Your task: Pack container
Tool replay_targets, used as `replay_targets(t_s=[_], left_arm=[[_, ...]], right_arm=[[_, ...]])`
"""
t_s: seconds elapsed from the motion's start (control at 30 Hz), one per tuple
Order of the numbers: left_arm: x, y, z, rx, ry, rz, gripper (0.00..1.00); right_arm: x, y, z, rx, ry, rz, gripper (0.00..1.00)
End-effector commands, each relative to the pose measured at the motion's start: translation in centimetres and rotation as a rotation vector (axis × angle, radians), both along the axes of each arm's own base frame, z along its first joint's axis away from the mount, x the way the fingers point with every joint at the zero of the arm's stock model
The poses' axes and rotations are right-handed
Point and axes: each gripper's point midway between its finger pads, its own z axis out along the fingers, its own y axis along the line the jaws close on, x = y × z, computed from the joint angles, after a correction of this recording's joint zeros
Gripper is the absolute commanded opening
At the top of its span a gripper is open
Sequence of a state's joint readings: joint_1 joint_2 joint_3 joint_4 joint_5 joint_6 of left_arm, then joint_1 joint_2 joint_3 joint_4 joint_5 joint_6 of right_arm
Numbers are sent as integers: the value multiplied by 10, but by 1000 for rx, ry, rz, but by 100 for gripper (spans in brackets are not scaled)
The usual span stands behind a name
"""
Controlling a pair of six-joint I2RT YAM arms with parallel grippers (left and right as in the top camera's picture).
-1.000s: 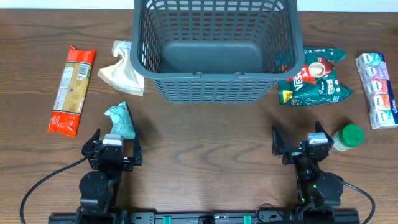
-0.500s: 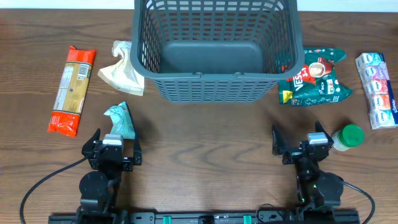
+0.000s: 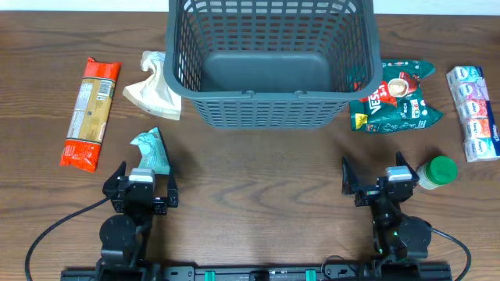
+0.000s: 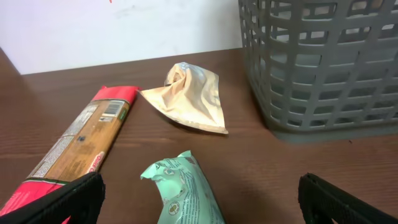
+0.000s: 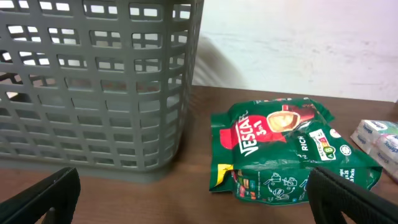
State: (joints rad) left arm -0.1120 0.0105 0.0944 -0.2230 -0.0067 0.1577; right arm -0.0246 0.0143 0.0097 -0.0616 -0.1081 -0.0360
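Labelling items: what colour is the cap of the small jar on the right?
The cap is green, best seen in the overhead view.

Bright, even light from above washes the wooden table (image 3: 258, 172); ahead of the left gripper (image 3: 144, 181), the container (image 3: 269, 109) casts only a soft shadow. In wrist views, near fingertips (image 4: 56, 199) blur darkly at the corners.

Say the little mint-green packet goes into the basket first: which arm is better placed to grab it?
The left. The mint-green packet lies just ahead of the left gripper, whose jaws stand open and empty. The right gripper sits far to the other side, beside the green-lidded jar.
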Motion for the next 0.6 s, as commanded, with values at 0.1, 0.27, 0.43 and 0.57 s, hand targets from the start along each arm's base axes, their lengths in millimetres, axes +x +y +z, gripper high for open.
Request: replay_targets(t_s=[0.1, 0.27, 0.43, 0.57], left_arm=[[0, 2, -12, 10, 24, 9, 99], [0, 2, -12, 10, 24, 9, 99], [0, 2, -12, 10, 24, 9, 98], [0, 2, -12, 10, 24, 9, 99]], right_arm=[[0, -1, 3, 31, -16, -11, 99], [0, -3, -2, 127, 16, -30, 99], [-2, -20, 4, 155, 64, -136, 99], [-4, -43, 35, 141, 79, -262, 99]])
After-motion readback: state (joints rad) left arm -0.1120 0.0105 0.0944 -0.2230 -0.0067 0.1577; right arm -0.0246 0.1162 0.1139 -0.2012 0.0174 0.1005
